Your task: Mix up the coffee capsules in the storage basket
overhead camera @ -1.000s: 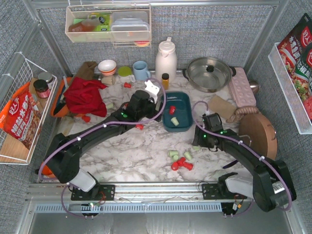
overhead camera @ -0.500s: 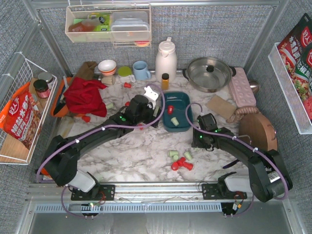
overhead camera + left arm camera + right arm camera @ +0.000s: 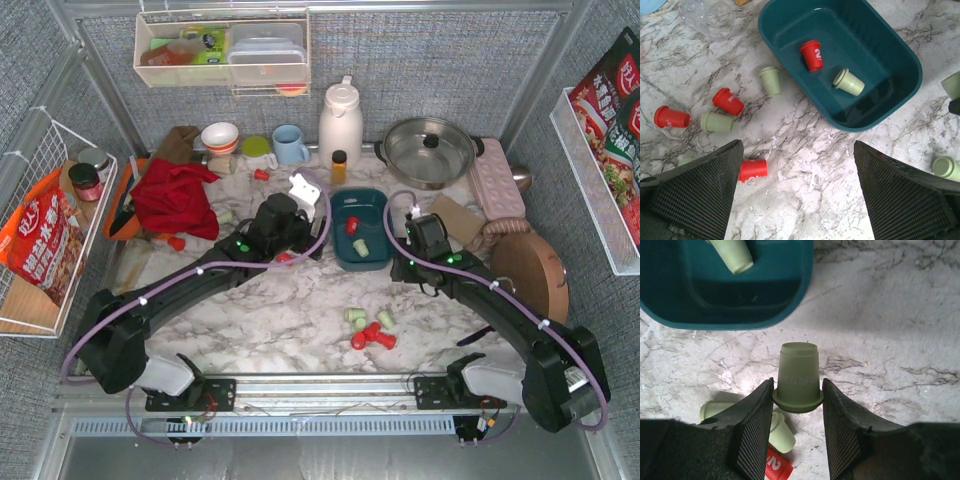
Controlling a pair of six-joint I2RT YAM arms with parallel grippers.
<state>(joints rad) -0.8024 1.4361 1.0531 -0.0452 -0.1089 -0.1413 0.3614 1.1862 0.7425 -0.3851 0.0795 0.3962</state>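
Observation:
The dark teal storage basket [image 3: 372, 215] [image 3: 880, 107] [image 3: 740, 300] lies mid-table with a red capsule [image 3: 351, 225] [image 3: 811, 54] and a pale green one [image 3: 360, 248] [image 3: 849, 82] in it. Just right of its near corner, my right gripper [image 3: 403, 262] [image 3: 798, 390] is shut on a pale green capsule [image 3: 799, 377], held above the marble. My left gripper [image 3: 305, 240] [image 3: 799, 200] hangs wide open left of the basket, holding nothing, with a red capsule [image 3: 753, 170] beside its left finger. More coffee capsules lie loose to the left [image 3: 728, 101] and near the front [image 3: 368, 328].
A white jug [image 3: 340, 120], amber bottle [image 3: 339, 165], blue mug [image 3: 290, 145] and steel pot [image 3: 430, 150] line the back. A red cloth [image 3: 175, 195] lies at the left, a round wooden board [image 3: 530, 275] at the right. A wire basket [image 3: 50, 230] hangs on the left wall.
My right gripper closed on a green capsule near the front cluster and carried it up toward the basket's right side. The left arm shifted slightly left and toward the front, still open.

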